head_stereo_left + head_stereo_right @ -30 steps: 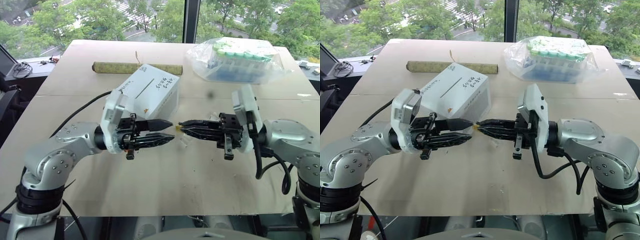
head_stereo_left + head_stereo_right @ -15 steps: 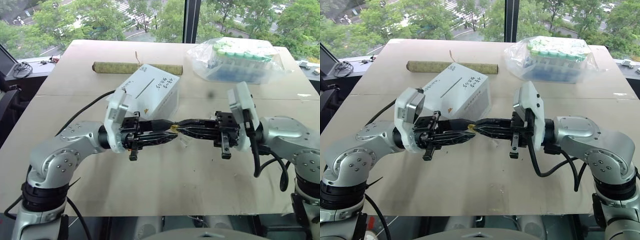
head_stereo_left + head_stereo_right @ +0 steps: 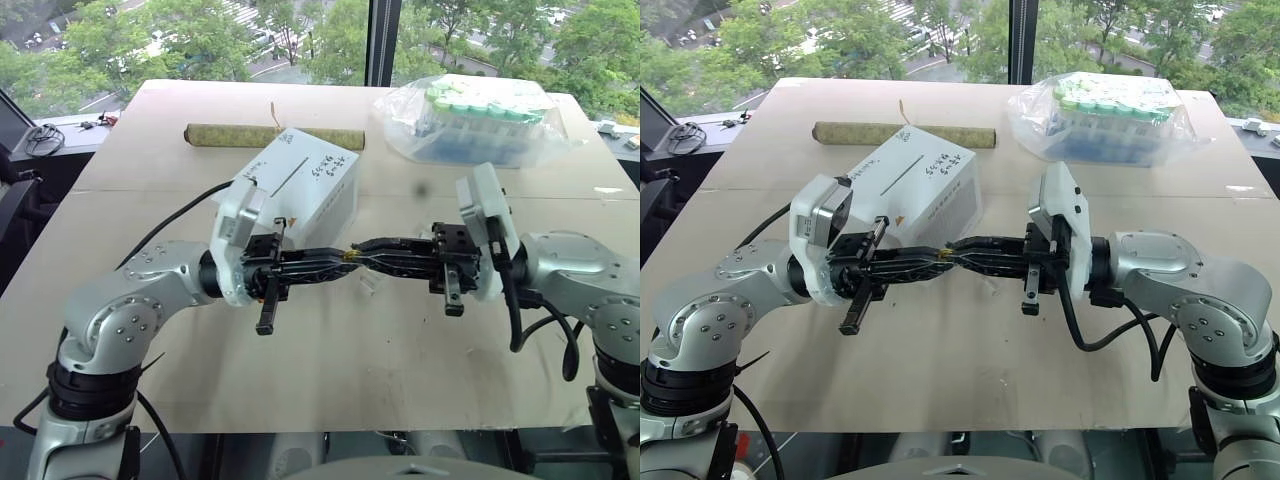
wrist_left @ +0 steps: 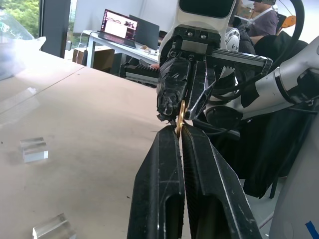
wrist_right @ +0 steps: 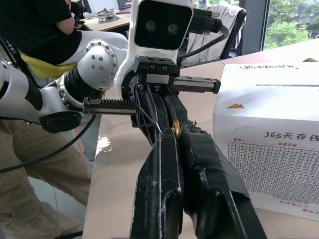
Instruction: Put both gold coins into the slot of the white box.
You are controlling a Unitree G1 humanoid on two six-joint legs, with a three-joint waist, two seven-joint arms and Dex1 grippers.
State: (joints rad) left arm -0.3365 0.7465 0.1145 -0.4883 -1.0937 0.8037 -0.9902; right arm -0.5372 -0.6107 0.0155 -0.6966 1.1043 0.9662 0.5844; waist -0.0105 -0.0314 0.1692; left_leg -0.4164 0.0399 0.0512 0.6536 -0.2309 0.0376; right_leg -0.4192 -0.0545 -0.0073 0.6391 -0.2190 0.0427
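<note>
Your gold coin [image 4: 179,123] sits above the table [image 3: 330,370], just in front of the white box [image 3: 305,185], pinched at once by both tips; your left gripper [image 3: 343,260] is clenched on it; your right gripper [image 3: 358,250], meeting it nose to nose, grips it too.

Bare table [image 3: 330,370] lies open at six o'clock of the meeting grippers. At twelve the white box [image 3: 305,185] stands just behind them, with a rolled tube [image 3: 270,134] at eleven and a bag of tubes [image 3: 480,120] at one.
</note>
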